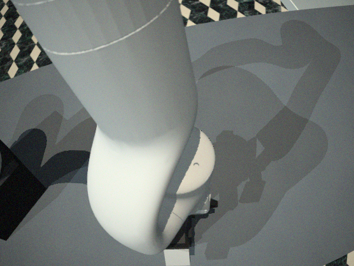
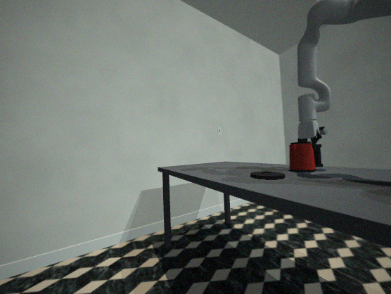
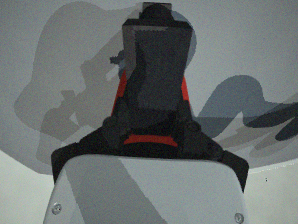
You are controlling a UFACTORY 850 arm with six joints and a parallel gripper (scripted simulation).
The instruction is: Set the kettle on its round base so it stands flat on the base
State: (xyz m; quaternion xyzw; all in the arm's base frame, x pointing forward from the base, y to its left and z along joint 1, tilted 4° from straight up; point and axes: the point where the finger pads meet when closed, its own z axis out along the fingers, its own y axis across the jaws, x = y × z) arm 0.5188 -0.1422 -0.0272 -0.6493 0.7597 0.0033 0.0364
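The red kettle (image 2: 302, 157) stands on the table at the far end, with its dark handle (image 2: 318, 155) on the right side. My gripper (image 2: 313, 140) comes down from above and is shut on the handle's upright bar. In the wrist view the dark handle (image 3: 156, 76) fills the space between my fingers, with red kettle body showing at both sides. The round dark base (image 2: 267, 174) lies flat on the table to the left of the kettle, apart from it. In the top view my arm (image 1: 127, 127) hides the kettle and the base.
The table (image 2: 281, 186) is grey with dark legs and its near edge runs across the exterior view. A wall stands behind it. A checkered floor lies below.
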